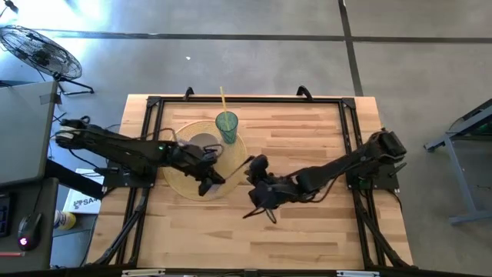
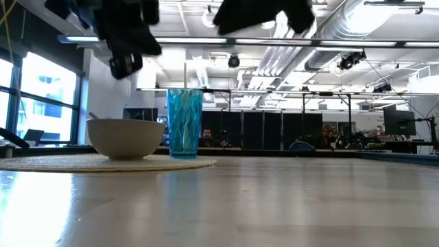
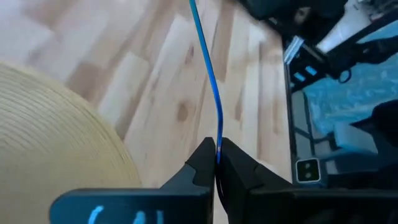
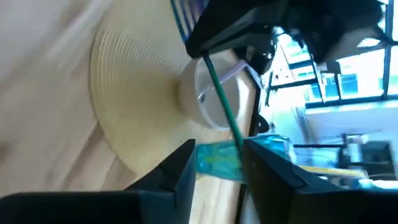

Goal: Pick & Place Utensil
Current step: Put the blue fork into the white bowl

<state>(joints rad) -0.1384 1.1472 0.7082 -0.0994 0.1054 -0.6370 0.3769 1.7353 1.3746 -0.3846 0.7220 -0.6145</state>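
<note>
The utensil (image 1: 237,168) is a thin blue rod, held in the air over the table between my two arms. My left gripper (image 3: 217,155) comes from the table's left and is shut on one end of it, above the near edge of a round woven mat (image 1: 204,158). My right gripper (image 4: 217,155) reaches in from the right and is open. Its fingers stand on either side of the utensil's shaft (image 4: 222,102). A white bowl (image 2: 125,137) and a teal cup (image 2: 184,123) with a yellow straw stand on the mat. My left gripper pinches the utensil's thin shaft near its end (image 3: 218,140) between its two fingertips. The fingers come from the table's left, slanting down. The shaft sticks out ahead of them toward the right arm, lifted clear of the table. My right gripper has the shaft close beside one finger (image 4: 255,155); whether they touch I cannot tell.
A black frame (image 1: 350,138) runs round the wooden tabletop. Bare wood lies to the right of the mat and toward the near edge. Off the table at far left are a floor fan (image 1: 38,50) and a desk.
</note>
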